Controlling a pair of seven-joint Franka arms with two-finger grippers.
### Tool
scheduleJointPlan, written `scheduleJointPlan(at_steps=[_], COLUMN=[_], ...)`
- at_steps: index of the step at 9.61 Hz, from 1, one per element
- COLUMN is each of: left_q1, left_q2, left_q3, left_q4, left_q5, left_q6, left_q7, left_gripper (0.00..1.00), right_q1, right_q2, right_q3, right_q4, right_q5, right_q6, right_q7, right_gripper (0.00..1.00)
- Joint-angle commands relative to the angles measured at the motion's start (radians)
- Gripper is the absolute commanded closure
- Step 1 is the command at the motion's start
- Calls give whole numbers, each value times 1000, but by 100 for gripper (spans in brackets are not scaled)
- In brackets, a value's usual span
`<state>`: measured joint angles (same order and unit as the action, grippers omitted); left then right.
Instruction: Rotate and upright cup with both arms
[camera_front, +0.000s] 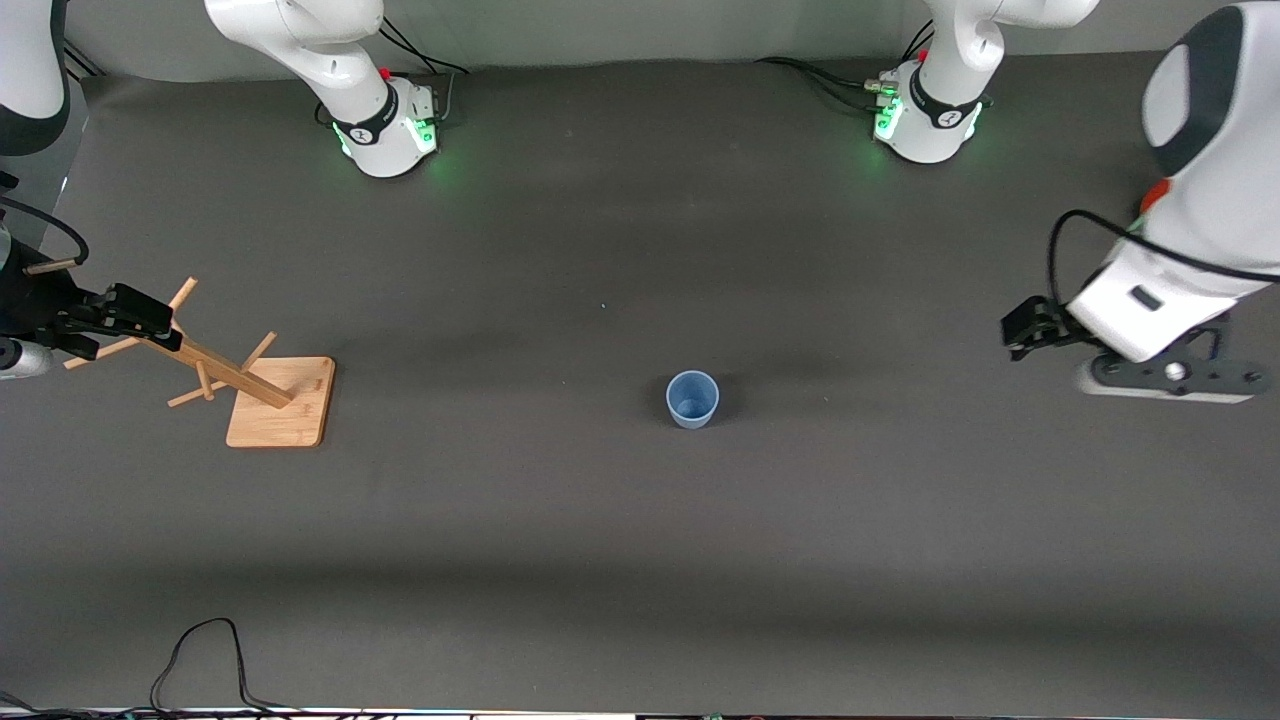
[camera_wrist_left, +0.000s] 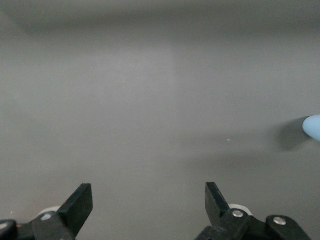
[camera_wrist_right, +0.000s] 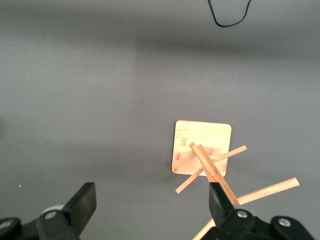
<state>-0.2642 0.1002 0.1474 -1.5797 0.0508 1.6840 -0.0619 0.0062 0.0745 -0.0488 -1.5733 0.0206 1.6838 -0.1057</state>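
I see the cup (camera_front: 692, 399) standing on the dark table (camera_front: 640, 560), about in the middle between the two arms, with its open mouth facing up, so to me it looks upright already. The wooden rack (camera_front: 240, 385) stands well apart from it, toward the right arm's end of the table. My left gripper (camera_front: 1030, 328) hangs in the air over the left arm's end of the table, and in the left wrist view (camera_wrist_left: 149, 200) its two fingers are spread wide with nothing between them; a bit of the cup (camera_wrist_left: 312, 127) peeks in at the edge of that view. My right gripper (camera_front: 125, 315) is up beside the top pegs of the rack, and in the right wrist view (camera_wrist_right: 150, 200) its fingers are wide apart too and hold nothing — the rack (camera_wrist_right: 202, 147) sits below it. Both arms are off to the sides, the left one moving and the right one waiting. I think the turning job is about done, so the best thing now is to keep both grippers well away from the cup and not bump it. If I do need to touch it again, I would come down slowly from above, keep the fingers wide, and close on the wall gently — the cup looks light and could tip or slide. I would also lift the right arm clear of the pegs before moving it.
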Motion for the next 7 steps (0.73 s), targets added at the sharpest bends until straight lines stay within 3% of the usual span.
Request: scheduleJointPlan(at_steps=[1,3,7], left_q1=[159,258,298], left_q2=[-179,-180,-171], left_q3=[-95,-143,-163], left_q4=[-204,-188,-160], left_q5=[-8,0,-8], left_q6=[20,-15,-16], left_q7=[19,89,82], left_gripper=[0,0,0], right_q1=[5,5,5], right_q2=[-7,-7,-7], right_q3=[-6,-6,-6], right_q4=[-4,-4,-4], right_q5=[5,5,5], right_q6=[-4,-4,-4], right_q7=[-14,-14,-14], right_gripper=[0,0,0])
